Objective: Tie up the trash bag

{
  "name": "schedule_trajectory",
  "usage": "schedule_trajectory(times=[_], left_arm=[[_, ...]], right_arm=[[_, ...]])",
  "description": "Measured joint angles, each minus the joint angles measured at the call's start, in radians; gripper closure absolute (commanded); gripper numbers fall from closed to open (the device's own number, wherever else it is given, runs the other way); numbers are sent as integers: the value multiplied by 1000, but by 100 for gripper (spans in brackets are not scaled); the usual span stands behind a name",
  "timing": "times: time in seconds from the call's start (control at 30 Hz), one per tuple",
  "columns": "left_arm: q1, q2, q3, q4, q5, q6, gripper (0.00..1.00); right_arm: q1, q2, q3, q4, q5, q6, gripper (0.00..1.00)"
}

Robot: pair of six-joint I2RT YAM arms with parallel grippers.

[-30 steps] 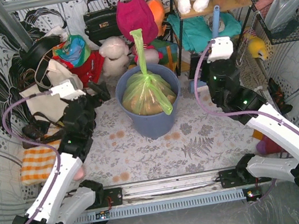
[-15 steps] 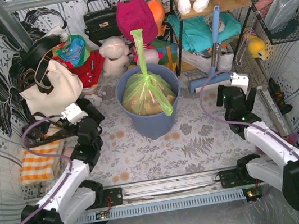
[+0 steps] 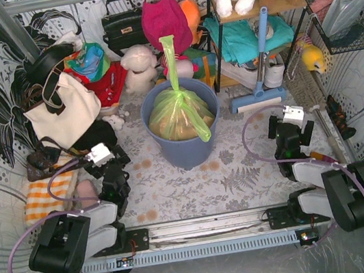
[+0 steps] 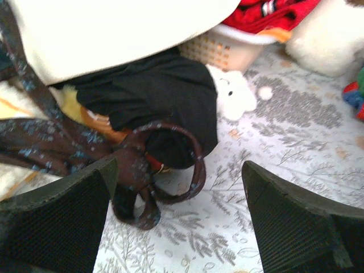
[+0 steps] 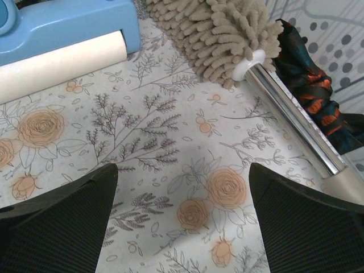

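Observation:
The trash bag [image 3: 179, 112], translucent light green with tan paper inside, sits knotted in the blue-grey round bin [image 3: 187, 146] at the table's middle; one long tail stands up, another hangs over the rim. My left gripper [image 3: 112, 165] is open and empty, low at the near left, far from the bag. In the left wrist view its fingers [image 4: 57, 216] frame the dark brown strap and the edge of the black cloth bundle. My right gripper [image 3: 290, 130] is open and empty, low at the near right. In the right wrist view its fingers [image 5: 307, 222] frame the flowered cloth. The bag shows in neither wrist view.
A cream handbag [image 3: 60, 111], a black cloth bundle [image 4: 165, 102] and a dark brown strap [image 4: 142, 170] lie by the left gripper. A blue lint roller [image 5: 62, 40], a beige duster [image 5: 222, 34] with a metal handle, and an orange checked towel [image 3: 46, 199] lie around. Toys and shelves crowd the back.
Both arms have folded back and down from near the bin to low positions at the near edge, both grippers open and empty. The bag has not moved.

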Motion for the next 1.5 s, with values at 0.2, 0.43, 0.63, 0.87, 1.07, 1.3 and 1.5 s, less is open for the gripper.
schedule_trajectory(times=[0.2,0.43,0.63,0.87,1.07,1.3,1.5], left_arm=[[45,79,7,143,163,50,2],[138,280,25,273,359,60,2],[177,289,88,249,475,58,2],[181,289,93,236,513,54,2],[182,289,97,230,492,41,2],[191,289,110,208,489,32,2],[193,289,110,204,490,27,2]], right_arm=[[-3,128,3,189,-51,-29,3],[-8,260,6,362,-139,-95,3],[-27,260,6,411,-223,-103,3],[-118,285,8,436,-431,-106,3],[-137,313,11,427,-502,-97,3],[-138,314,11,433,-510,-97,3],[-138,314,11,433,-510,-94,3]])
